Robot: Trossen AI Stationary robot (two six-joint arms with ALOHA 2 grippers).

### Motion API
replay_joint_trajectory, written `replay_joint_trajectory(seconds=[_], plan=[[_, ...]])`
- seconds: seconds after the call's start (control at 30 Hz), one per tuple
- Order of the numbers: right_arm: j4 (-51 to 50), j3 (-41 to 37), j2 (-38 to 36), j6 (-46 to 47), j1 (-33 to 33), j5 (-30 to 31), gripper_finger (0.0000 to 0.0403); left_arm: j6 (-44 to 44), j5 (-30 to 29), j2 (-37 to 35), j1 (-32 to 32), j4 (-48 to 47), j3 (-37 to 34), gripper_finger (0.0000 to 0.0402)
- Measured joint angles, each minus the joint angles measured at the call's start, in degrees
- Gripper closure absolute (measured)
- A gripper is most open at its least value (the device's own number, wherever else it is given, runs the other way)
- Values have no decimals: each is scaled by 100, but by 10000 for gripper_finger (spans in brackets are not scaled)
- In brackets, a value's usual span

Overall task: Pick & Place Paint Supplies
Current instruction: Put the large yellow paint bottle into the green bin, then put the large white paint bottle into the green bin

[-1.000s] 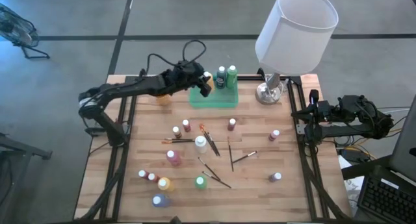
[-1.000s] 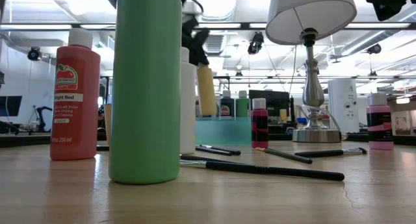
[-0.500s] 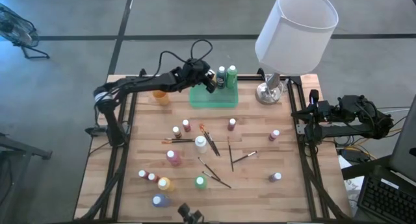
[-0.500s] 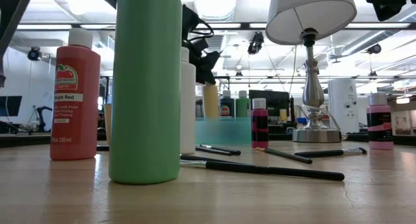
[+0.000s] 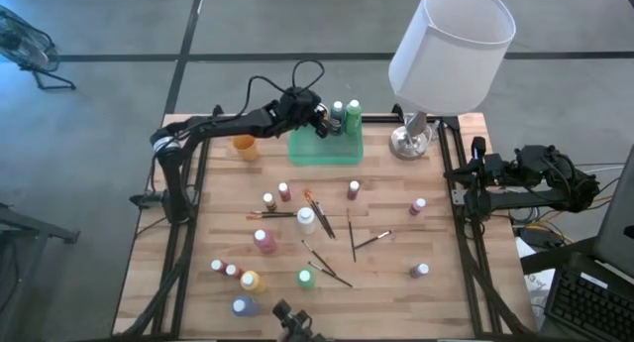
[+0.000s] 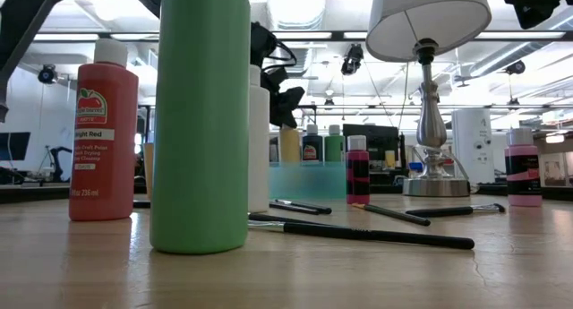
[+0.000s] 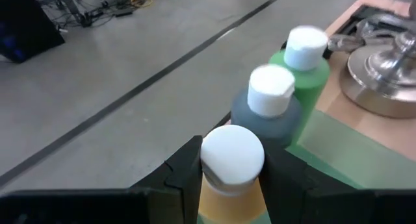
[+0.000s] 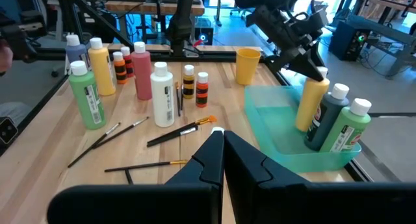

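A: Yellow plastic paint bottle with a white cap (image 8: 312, 104) now stands inside the translucent green rectangular tray (image 5: 342, 152); a second ago it hung over the tray's back part.

B: Left hand (image 7: 231, 178)?

A: Still grasping it by the neck. Right hand (image 8: 223, 141) clenched empty, parked at the wooden tabletop (image 5: 446, 243) right edge.

B: Counts?

A: Three bottles in the tray: yellow, dark teal bottle (image 8: 329, 117), green bottle (image 8: 349, 125). Around a dozen bottles loose on the tabletop, several thin dark-handled brushes (image 5: 354, 234) between them.
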Motion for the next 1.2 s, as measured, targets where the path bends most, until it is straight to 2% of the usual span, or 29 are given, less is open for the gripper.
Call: replay_joint_trajectory(seconds=[0.37, 0.67, 0.93, 1.1, 1.2], plan=[[0, -2, 0, 0, 0, 0, 394, 87, 5, 15, 37, 4, 44, 272], [0, -2, 0, 0, 0, 0, 394, 87, 0, 15, 37, 39, 48, 243], [0, -2, 0, -1, 0, 1, 394, 141, 1, 15, 37, 5, 48, 239], [0, 0, 0, 0, 0, 1, 394, 208, 3, 10, 37, -327, 335, 239], [0, 0, 0, 0, 0, 0, 394, 261, 3, -47, 27, -857, 632, 239]])
